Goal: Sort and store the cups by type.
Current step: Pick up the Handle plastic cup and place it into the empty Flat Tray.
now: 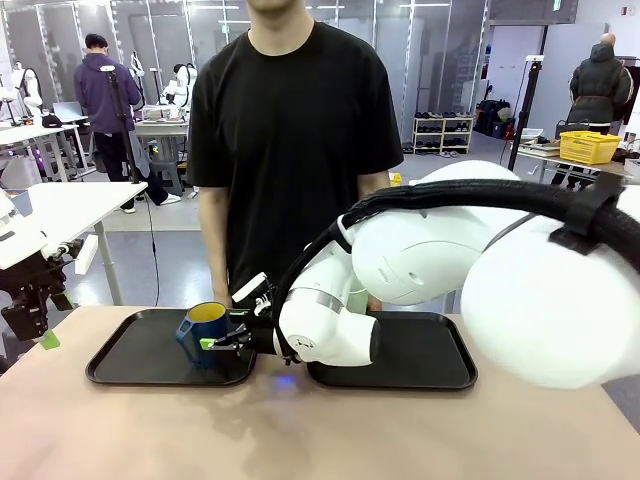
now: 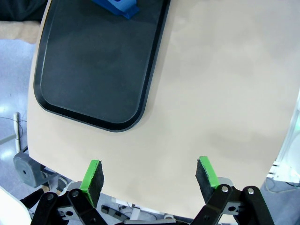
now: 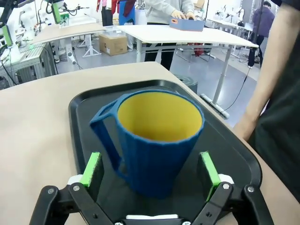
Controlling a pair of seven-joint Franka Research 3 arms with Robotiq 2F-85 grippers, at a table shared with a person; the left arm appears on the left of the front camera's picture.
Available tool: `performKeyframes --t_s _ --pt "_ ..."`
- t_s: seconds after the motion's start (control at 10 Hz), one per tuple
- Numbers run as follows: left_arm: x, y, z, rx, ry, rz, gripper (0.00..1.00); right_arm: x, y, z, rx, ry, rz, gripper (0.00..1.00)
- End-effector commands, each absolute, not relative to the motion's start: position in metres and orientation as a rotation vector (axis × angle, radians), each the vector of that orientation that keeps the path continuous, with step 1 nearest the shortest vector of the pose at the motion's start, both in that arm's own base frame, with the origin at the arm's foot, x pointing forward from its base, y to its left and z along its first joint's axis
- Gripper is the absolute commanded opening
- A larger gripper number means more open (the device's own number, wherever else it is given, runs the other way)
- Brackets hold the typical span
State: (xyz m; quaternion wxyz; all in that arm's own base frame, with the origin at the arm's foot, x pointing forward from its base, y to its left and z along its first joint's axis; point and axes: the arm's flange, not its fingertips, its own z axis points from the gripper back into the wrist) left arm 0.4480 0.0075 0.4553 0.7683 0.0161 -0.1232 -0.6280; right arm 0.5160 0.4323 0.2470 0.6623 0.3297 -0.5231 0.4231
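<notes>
We judge the mug (image 3: 157,140) – upright on the left tray (image 1: 130,365) between the right gripper (image 3: 151,169)'s spread fingers – light, rigid and a bit slick, best pinched across its ribbed body, while the left gripper (image 2: 150,177) hangs spread near the table's edge.

My right arm (image 1: 520,290) is made of fat, glossy white rounded shells, with a black corrugated cable (image 1: 470,195) running along the top from three o'clock, held by a black strap (image 1: 585,215). A silver ring sits at the wrist. My right gripper (image 3: 151,171) is black, with round pivot screws on its linkage and green pads (image 3: 92,168). My left gripper (image 2: 149,176) is built alike: black links, silver-ringed screws, green-faced pads (image 2: 206,171) at six o'clock.
</notes>
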Motion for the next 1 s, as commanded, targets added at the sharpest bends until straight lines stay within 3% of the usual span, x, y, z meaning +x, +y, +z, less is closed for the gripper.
performKeyframes --t_s 0.0,0.4,0.9 --pt "0.447 0.008 0.454 0.056 -0.275 -1.357 1.00 0.470 0.423 0.245 0.699 -1.169 0.958 1.00" --pt "0.447 0.008 0.454 0.056 -0.275 -1.357 1.00 0.437 0.384 0.271 0.587 -1.019 1.065 1.00" --pt "0.447 0.008 0.454 0.056 -0.275 -1.357 1.00 0.412 0.360 0.306 0.458 -0.943 1.165 1.00"
